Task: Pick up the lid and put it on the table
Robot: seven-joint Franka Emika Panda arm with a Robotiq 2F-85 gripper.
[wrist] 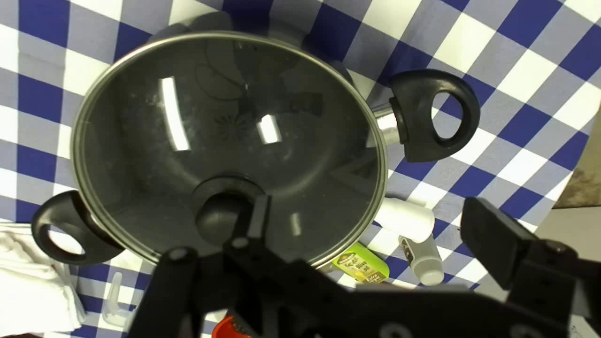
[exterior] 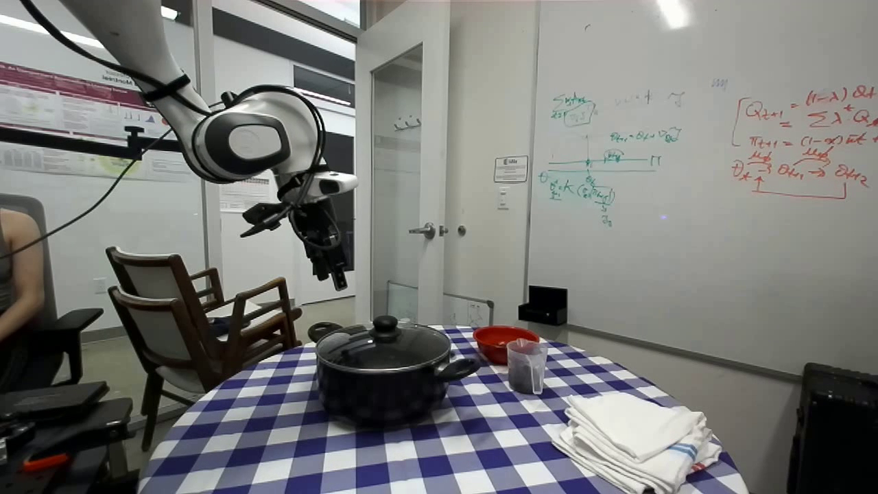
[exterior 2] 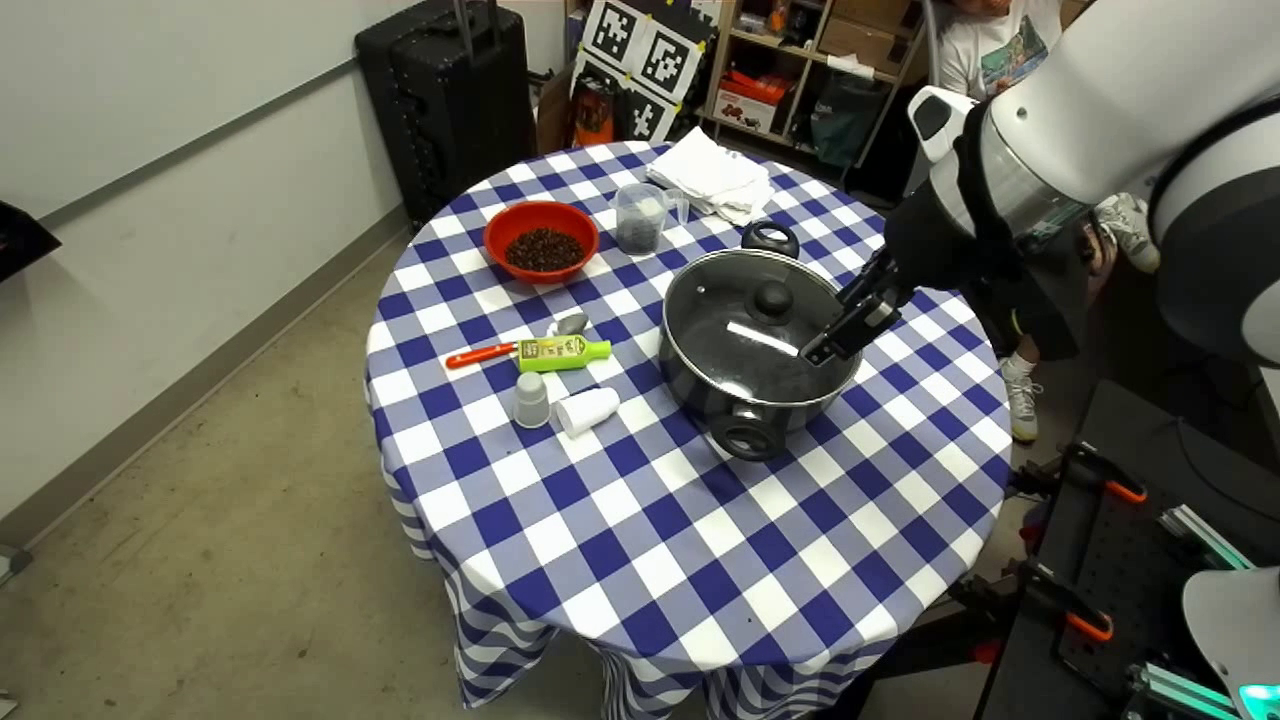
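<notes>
The lid is round, dark and see-through, with a metal rim and a black central knob. It sits on the black two-handled pot in both exterior views (exterior: 422, 346) (exterior 2: 715, 310). In the wrist view the lid (wrist: 281, 173) fills the left and middle. The pot (exterior: 384, 398) stands on the table (exterior: 274, 446) with its blue-and-white checkered cloth. My gripper is above the lid in both exterior views (exterior: 330, 276) (exterior 2: 845, 315), apart from it. In the wrist view the gripper (wrist: 368, 209) is open and empty, its fingers wide apart; one finger partly covers the knob.
A red bowl (exterior 2: 540, 245) of dark beans, a clear measuring cup (exterior 2: 640, 220) and folded white towels (exterior 2: 712, 178) stand beyond the pot. A green bottle (exterior 2: 560, 352), a red-handled spoon (exterior 2: 482, 356), a grey shaker (exterior 2: 531, 400) and a white container (exterior 2: 588, 411) lie beside it.
</notes>
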